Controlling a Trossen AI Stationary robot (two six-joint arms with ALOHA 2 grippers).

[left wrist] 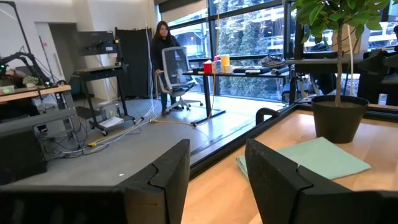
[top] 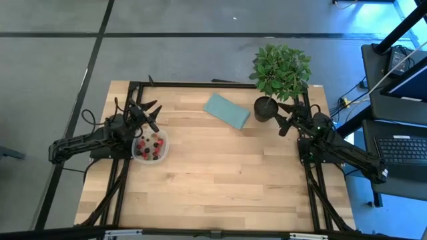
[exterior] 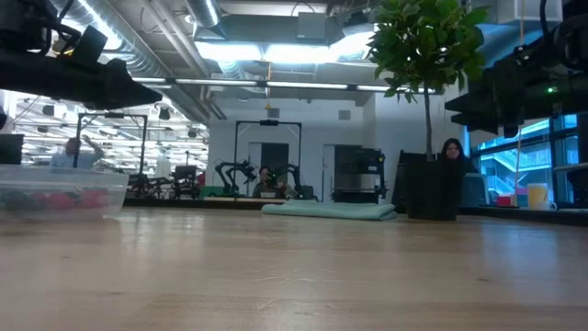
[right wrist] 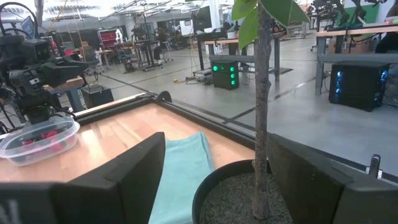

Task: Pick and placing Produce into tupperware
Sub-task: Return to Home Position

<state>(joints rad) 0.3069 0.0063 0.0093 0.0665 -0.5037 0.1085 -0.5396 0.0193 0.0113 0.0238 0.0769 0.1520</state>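
Note:
The produce [top: 151, 143], small red and dark berries, lies inside the clear tupperware [top: 149, 146], which stands on its base on the wooden table at the left. The tupperware [right wrist: 38, 140] also shows in the right wrist view. My left gripper [top: 152, 114] hovers level just beyond the tupperware's far side, open, with nothing between its fingers [left wrist: 169, 174]. My right gripper [top: 283, 118] hovers level at the table's right, open wide, pointing at the black pot [right wrist: 231, 186] of a plant. I see no contact with the pot.
A flat teal pad [top: 227, 110] lies at the far middle of the table. The leafy potted plant [top: 280, 70] stands at the far right, close in front of my right gripper. Bare wood [top: 227, 173] spreads across the table's middle and near side. People stand in the room beyond.

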